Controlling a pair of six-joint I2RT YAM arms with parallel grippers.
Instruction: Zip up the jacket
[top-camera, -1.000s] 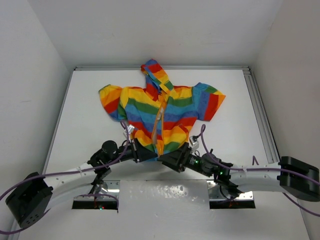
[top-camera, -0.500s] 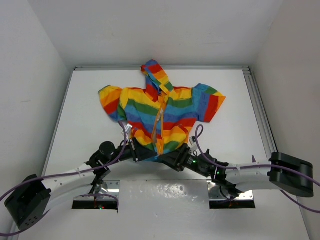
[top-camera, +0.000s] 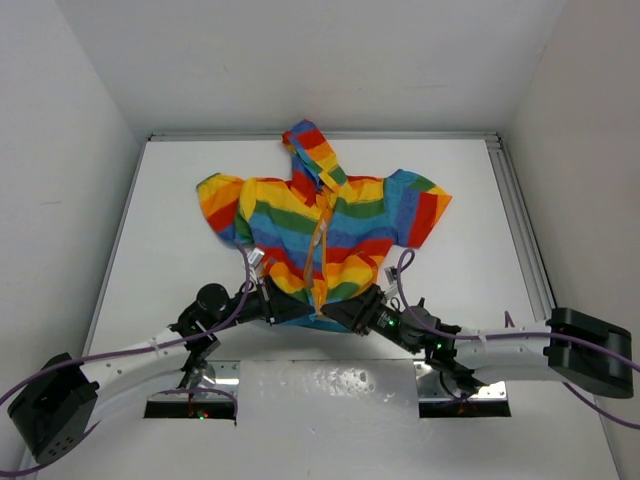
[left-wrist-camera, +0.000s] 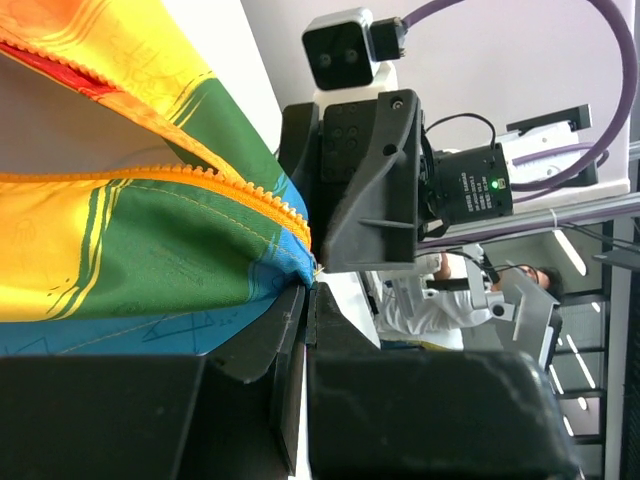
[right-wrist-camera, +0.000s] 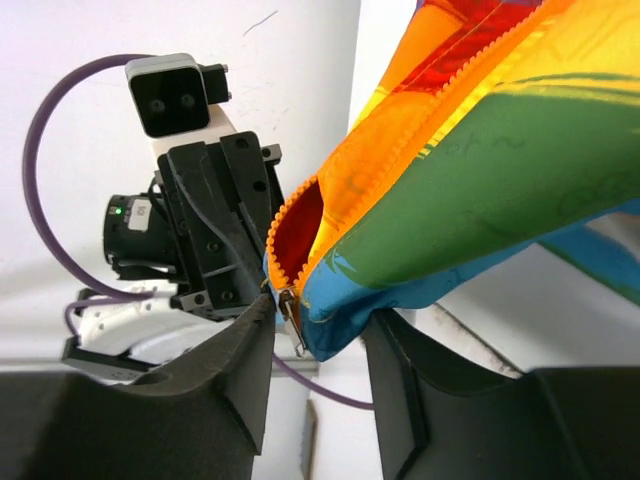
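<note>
The rainbow-striped jacket (top-camera: 320, 215) lies flat on the white table, hood at the far side. Its orange zipper (top-camera: 320, 245) runs down the middle and is open along most of its length. My left gripper (top-camera: 290, 308) is shut on the blue bottom hem (left-wrist-camera: 285, 262), just left of the zipper's lower end. My right gripper (top-camera: 340, 308) faces it from the right. Its jaws (right-wrist-camera: 320, 310) stand apart around the lifted blue hem corner (right-wrist-camera: 345, 325) and the small metal zipper pull (right-wrist-camera: 292, 320), which hangs close to the left finger.
The table (top-camera: 180, 280) is walled on three sides, with a metal rail (top-camera: 520, 220) along its right edge. Both arms cross low over the near edge, trailing purple cables (top-camera: 400, 270). The other gripper's camera block (left-wrist-camera: 350, 45) fills each wrist view behind the hem.
My right gripper has stayed at the hem's zipper end and its jaws have narrowed around it. The left gripper has stayed shut on the hem.
</note>
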